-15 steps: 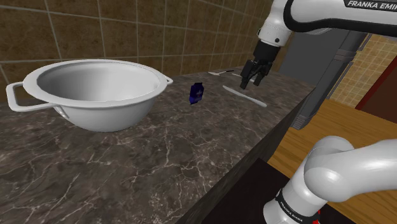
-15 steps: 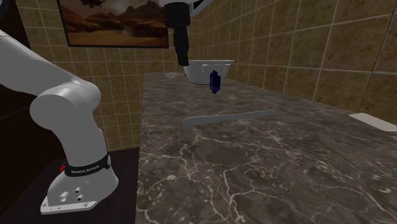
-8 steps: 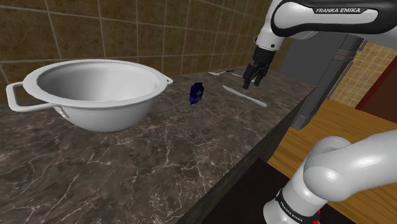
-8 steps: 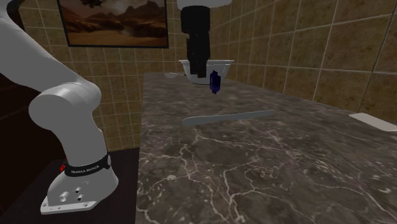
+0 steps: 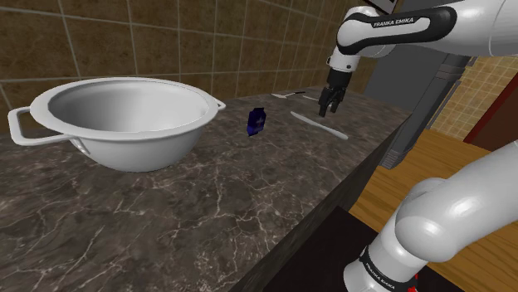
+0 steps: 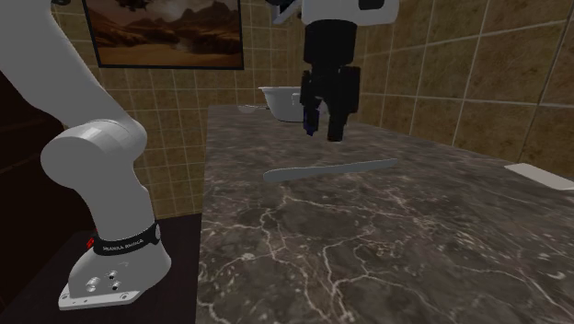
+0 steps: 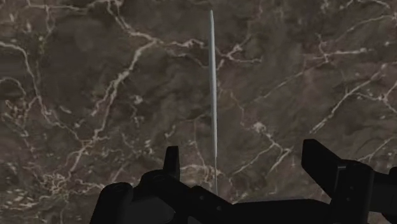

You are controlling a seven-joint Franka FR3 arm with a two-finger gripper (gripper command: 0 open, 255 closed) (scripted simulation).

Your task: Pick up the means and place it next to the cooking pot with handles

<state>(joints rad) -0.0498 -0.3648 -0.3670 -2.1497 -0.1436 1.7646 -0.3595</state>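
Table: the dark marbled table (image 5: 249,199) carries the same things as one second ago, and nothing on it has shifted
Arm: the white arm (image 5: 398,21) has shifted a little in the last second; in the second exterior view its hand was more to the left and farther off, and now it hangs over the slim pale utensil (image 6: 331,169)
Pot: the big pale cooking pot with handles (image 5: 133,149) stands where it stood, at the shoulder view's left and well apart from the utensil; the table beside it looks free for setting the utensil down
Jaws: apart and clamped on nothing, pointing down at the table; in the wrist view the utensil runs as a thin line out from between them, nearer to one finger than to the other, and neither touches it; so I judge the approach nearly finished, and what remains is to centre over the utensil, go down and close
Utensil: it lies flat on the table near the edge, not moved and not yet picked up; I take it for the thing the task means, since the arm goes to it
Blue object: a small dark blue thing (image 5: 256,121) stands between pot and utensil, untouched; I will have to carry the utensil over it or around it
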